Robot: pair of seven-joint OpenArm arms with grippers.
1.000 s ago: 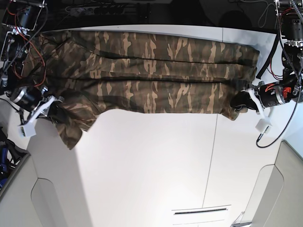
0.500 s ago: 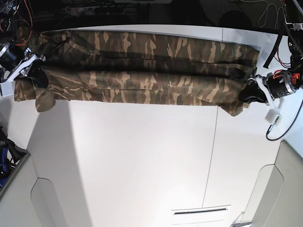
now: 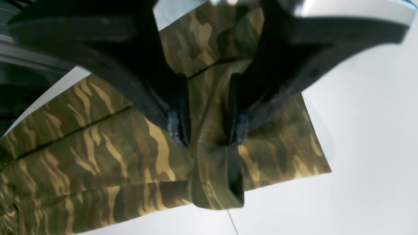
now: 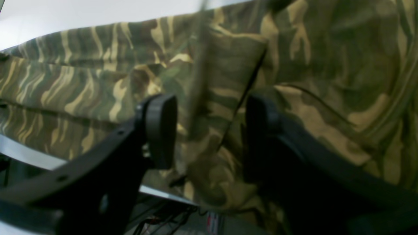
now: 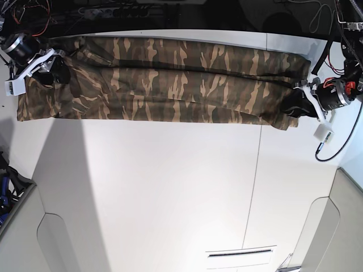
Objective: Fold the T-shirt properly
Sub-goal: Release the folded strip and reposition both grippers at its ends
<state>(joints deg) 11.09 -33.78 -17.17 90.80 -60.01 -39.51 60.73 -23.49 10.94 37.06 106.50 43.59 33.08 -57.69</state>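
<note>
Folding the T-shirt (image 5: pixel 170 85) the long way, and close to done with that step, by the look of it. Lies as a long thin band along the far edge of the white table (image 5: pixel 170 187), doubled over on itself, one end by each claw.

On the right gripper (image 4: pixel 209 130), jaws wide apart, cloth just past them, nothing pinched. On the left gripper (image 3: pixel 209 130), jaws a little apart with a raised ridge of hem between them. Hard to tell if pinching it or letting it go.

Next, most likely: let go at both ends and lift both claws up and away without dragging the cloth. Then flatten the bump at the left claw's end, grab one short end of the band and carry it over to the other end. Keep the edges lined up, or end up with a crooked fold.
</note>
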